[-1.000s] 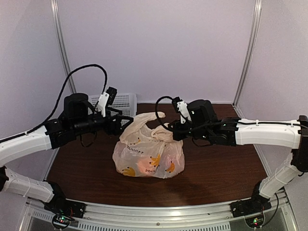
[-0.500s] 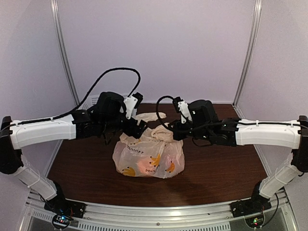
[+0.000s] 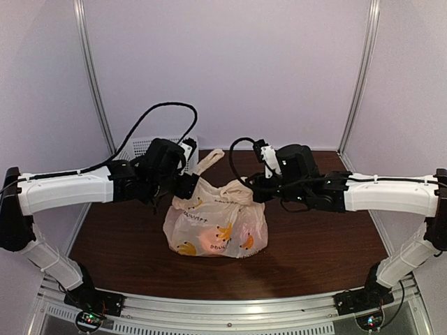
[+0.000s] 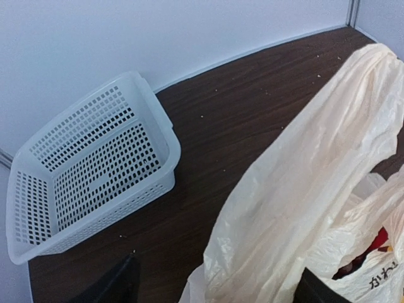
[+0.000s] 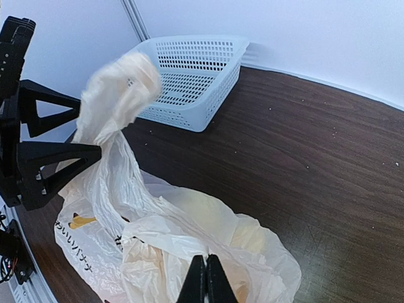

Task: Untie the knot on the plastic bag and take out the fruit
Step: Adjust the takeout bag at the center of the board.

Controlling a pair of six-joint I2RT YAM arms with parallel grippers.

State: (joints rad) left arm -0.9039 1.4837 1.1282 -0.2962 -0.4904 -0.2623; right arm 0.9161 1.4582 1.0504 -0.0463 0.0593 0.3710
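Note:
The plastic bag [image 3: 216, 227], cream with yellow bananas, sits mid-table. One long strip of its film [image 3: 209, 160] rises at the back. My left gripper [image 3: 190, 183] is at the bag's left top, open wide, and that strip [image 4: 303, 183] runs between its fingers [image 4: 120, 284]. My right gripper [image 5: 205, 268] is shut on a fold of film at the bag's top [image 3: 241, 192]. The film is bunched there, and I cannot tell whether the knot is tied. Fruit shows as an orange-red glow through the bag [image 3: 209, 241] and as a red patch in a gap [image 4: 379, 243].
A white perforated basket [image 3: 140, 148] stands at the back left corner [image 4: 95, 170], tilted towards the wall. The dark wooden table [image 3: 314, 237] runs to the white side walls. A black cable [image 3: 160, 112] loops above the left arm.
My left arm swung in from the left to the bag's top, then eased back a little. The loose strip now stands up between its jaws. The right gripper has kept its pinch.

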